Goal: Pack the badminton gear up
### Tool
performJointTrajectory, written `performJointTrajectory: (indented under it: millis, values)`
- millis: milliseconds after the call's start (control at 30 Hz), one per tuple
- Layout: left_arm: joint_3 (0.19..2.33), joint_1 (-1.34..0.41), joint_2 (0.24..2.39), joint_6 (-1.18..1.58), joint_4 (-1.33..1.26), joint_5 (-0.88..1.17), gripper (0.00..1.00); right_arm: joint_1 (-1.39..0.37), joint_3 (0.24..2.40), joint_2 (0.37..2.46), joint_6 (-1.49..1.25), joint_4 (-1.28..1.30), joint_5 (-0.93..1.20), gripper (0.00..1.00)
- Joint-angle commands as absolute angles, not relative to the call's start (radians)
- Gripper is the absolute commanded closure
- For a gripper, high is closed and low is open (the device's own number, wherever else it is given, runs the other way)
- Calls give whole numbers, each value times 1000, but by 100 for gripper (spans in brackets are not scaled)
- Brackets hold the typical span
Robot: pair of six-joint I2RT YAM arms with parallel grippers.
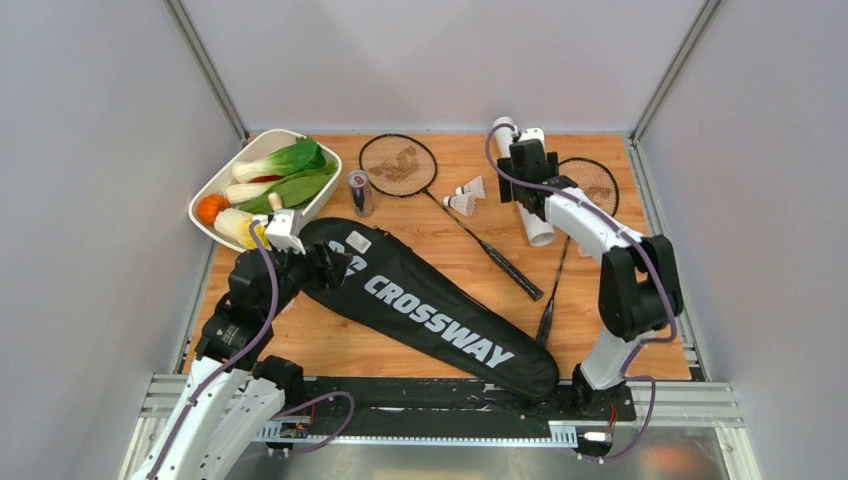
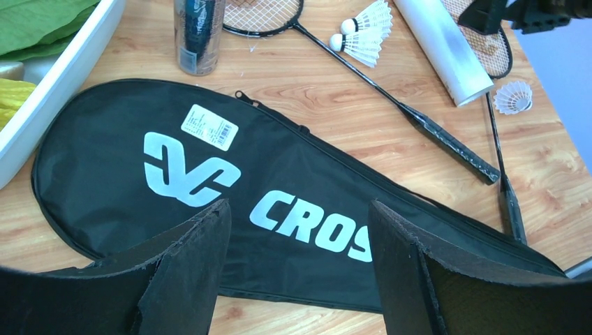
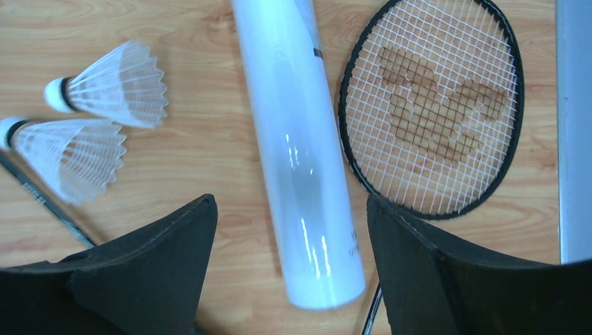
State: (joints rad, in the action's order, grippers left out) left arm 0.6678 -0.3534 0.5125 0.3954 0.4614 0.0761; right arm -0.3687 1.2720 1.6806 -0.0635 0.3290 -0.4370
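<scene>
Left jaws: wide open, empty, over the bag (image 2: 209, 174). Right jaws: wide open, empty, over the tube (image 3: 300, 153). Rackets (image 1: 398, 165) and shuttlecocks (image 1: 463, 204) lie loose on the surface (image 1: 320, 342); nothing appears packed yet.

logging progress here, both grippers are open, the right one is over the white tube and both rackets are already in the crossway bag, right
No, the last part is wrong. The top view shows one racket and the other racket lying on the table outside the CROSSWAY bag. The rest holds: left gripper and right gripper are open, the right over the white tube.
</scene>
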Motion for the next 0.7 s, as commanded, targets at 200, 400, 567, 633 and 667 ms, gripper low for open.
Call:
performJointTrajectory:
  millis: [200,400,567,633,667]
  values:
    - [668,-356,506,381,450,61,22,-252,1551,1964,61,430,-262,19]
    - [668,-356,511,379,449,58,22,-225,1612,2062,70,433,-193,16]
    - [666,-356,514,379,448,54,22,-218,1660,2126,94,437,-197,16]
    - [666,-355,515,378,449,52,22,-215,1672,2139,101,437,-194,17]
    - [666,-356,515,377,449,51,22,-214,1678,2147,103,437,-194,17]
